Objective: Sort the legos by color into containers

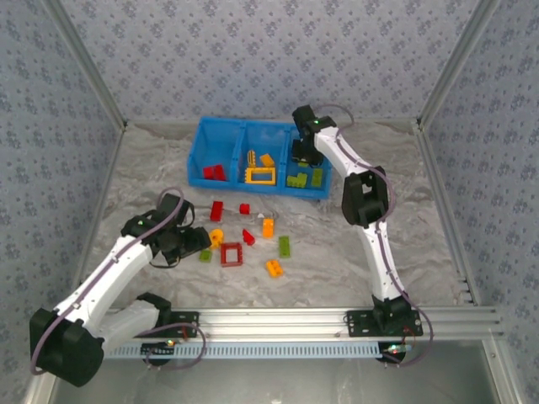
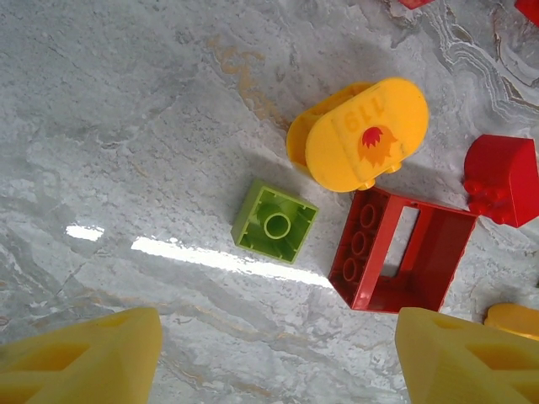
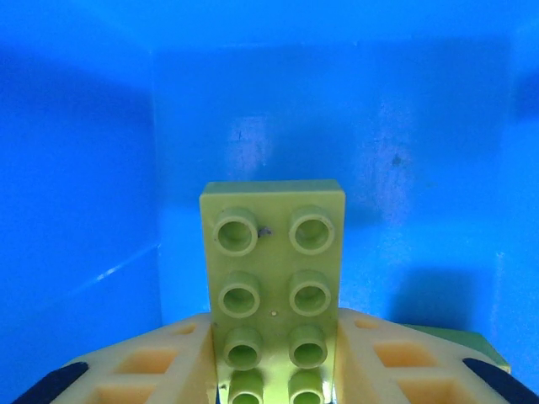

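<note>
The blue bin (image 1: 226, 135) stands at the back, with red bricks (image 1: 213, 172) in its left compartment, a yellow frame (image 1: 260, 175) in the middle one and green bricks (image 1: 303, 178) in the right one. My right gripper (image 1: 303, 151) hangs inside the right compartment, shut on a green eight-stud brick (image 3: 274, 269) with the blue wall (image 3: 404, 126) close behind it. My left gripper (image 2: 278, 362) is open low over the table, just short of an upturned small green brick (image 2: 275, 221). A red frame (image 2: 404, 252) and a rounded yellow piece (image 2: 366, 135) lie beside that brick.
Several loose bricks lie mid-table: a red one (image 1: 216, 210), an orange one (image 1: 268, 227), a green one (image 1: 285, 246) and another orange one (image 1: 274, 268). A red brick (image 2: 501, 178) sits right of the frame. Patterned walls close in the table on three sides.
</note>
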